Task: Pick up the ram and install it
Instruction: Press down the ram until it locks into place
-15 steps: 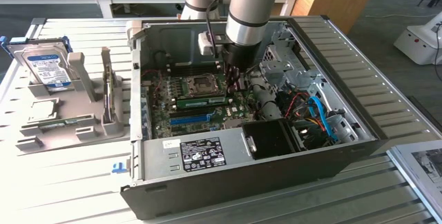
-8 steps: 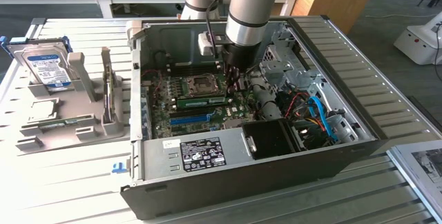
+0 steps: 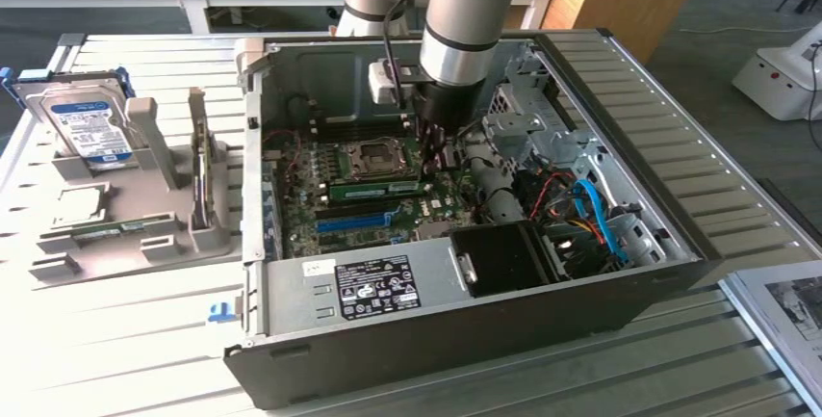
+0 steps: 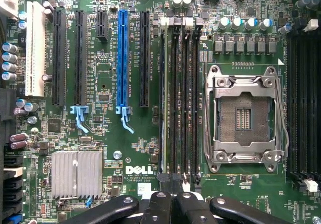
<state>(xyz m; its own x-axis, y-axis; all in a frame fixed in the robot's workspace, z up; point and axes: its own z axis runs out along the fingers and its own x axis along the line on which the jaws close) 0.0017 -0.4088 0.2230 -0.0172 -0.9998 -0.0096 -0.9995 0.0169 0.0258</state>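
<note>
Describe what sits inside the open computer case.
A green motherboard with a processor socket, the ram standing in a slot beside it, a black box and blue cables. The arm covers part of the board behind it.

Matt green motherboard (image 4: 135,148) carries a glossy blue plastic slot (image 4: 122,58), a finned bare-metal heatsink (image 4: 76,174) and a shiny steel socket frame (image 4: 244,116); ribbed metal tabletop (image 3: 129,340).

An open computer case (image 3: 437,330) lies on the bench (image 3: 129,340), with the motherboard (image 3: 337,207) in its floor and the ram (image 3: 375,187) in a slot just beside the processor socket (image 3: 375,156). A power supply (image 3: 372,287) sits in the case at its near wall. A rack (image 3: 122,215) holding a hard drive (image 3: 88,128) stands near the bench's edge at the exterior view's left, well apart from the case.
</note>
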